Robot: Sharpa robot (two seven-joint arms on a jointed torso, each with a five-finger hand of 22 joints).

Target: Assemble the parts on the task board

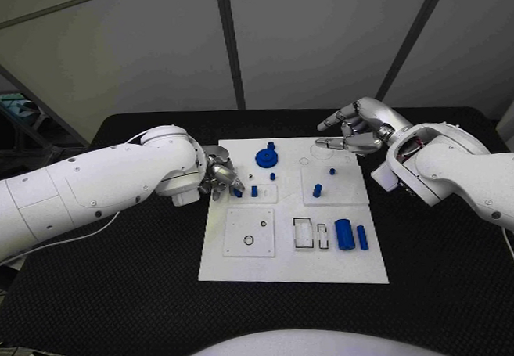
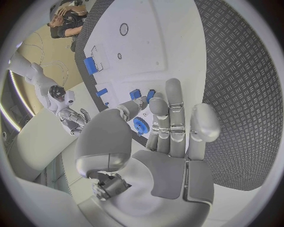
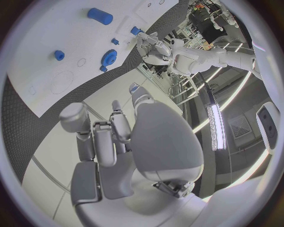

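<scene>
The white task board [image 1: 249,264] lies in the middle of the black table. On it are a blue gear [image 1: 266,156], a blue peg [image 1: 318,191], a blue cylinder [image 1: 343,234] and a blue bar [image 1: 361,236]. My left hand [image 1: 220,179] hovers over the board's left edge with its fingers nearly closed and nothing in them. Its fingertips [image 2: 173,90] reach toward two small blue pieces [image 2: 135,94], with the gear [image 2: 140,125] beside them. My right hand [image 1: 355,131] hangs over the board's far right corner, holding nothing. The gear [image 3: 109,56] lies to its left and the cylinder [image 3: 99,15] nearer me.
Two square white plates [image 1: 250,231] with small holes and a slotted section [image 1: 310,232] sit on the board. Black table mat [image 1: 125,284] surrounds the board on all sides. A white cable [image 1: 56,241] trails below my left arm.
</scene>
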